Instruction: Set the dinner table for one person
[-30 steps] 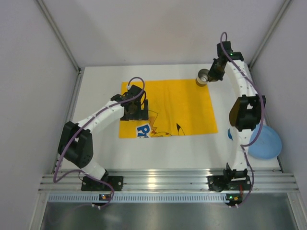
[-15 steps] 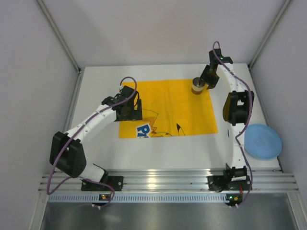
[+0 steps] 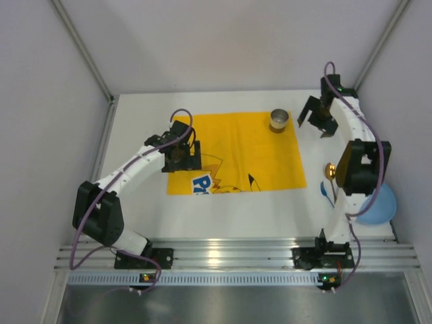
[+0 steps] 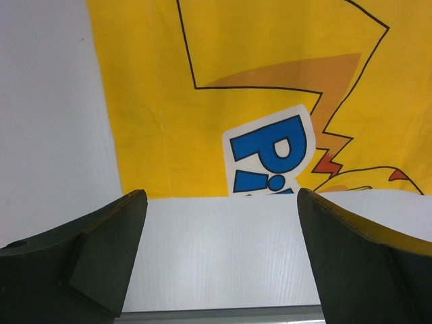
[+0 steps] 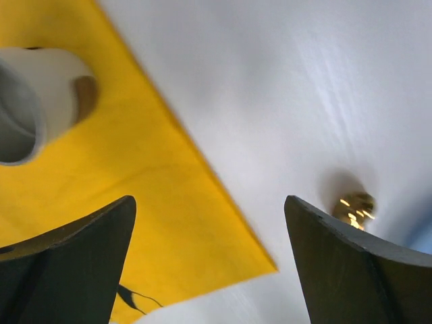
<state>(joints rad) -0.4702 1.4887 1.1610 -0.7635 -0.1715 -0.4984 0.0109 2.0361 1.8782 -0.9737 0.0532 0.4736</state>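
The cup (image 3: 278, 121) stands upright on the upper right corner of the mat (image 3: 250, 148), its mouth showing only grey inside. The plate (image 3: 383, 202), pale blue, lies at the lower right of the overhead frame, partly hidden behind the right arm; the part that shows is plain blue. The table (image 3: 236, 209) fills the middle of that view, white, with the mat at its centre.

The right gripper (image 3: 316, 123) hangs just right of the cup, apart from it, over bare table. The left gripper (image 3: 183, 156) hangs over the mat's left edge.

Only the overhead view shows a small blue piece (image 3: 325, 192) and both arms. It also shows a gold piece (image 3: 330, 170) right of the mat.

The right wrist view, blurred, shows the right gripper (image 5: 209, 202) with fingers wide apart and nothing between them. The cup (image 5: 34, 101) is at upper left on the mat (image 5: 148, 189), and the gold piece (image 5: 354, 206) is at lower right on the table (image 5: 270, 81).

The left wrist view shows the left gripper (image 4: 219, 199) likewise spread wide. Beyond it lie the mat (image 4: 155, 88), printed with a blue letter and black outlines, and the table (image 4: 216, 256).
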